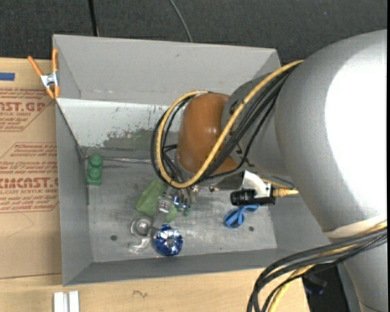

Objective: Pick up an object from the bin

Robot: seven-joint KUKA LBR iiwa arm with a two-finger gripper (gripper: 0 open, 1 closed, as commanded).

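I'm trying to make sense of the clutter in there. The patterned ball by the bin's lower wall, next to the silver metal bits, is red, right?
Not quite. The patterned ball is blue with pale specks, not red. The camera view shows it by the lower wall of the bin, next to the silver metal bits, as you say.

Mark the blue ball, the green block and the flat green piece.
blue ball (168, 241): camera view, its middle.
green block (93, 170): camera view, its top face.
flat green piece (149, 197): camera view, its left half.
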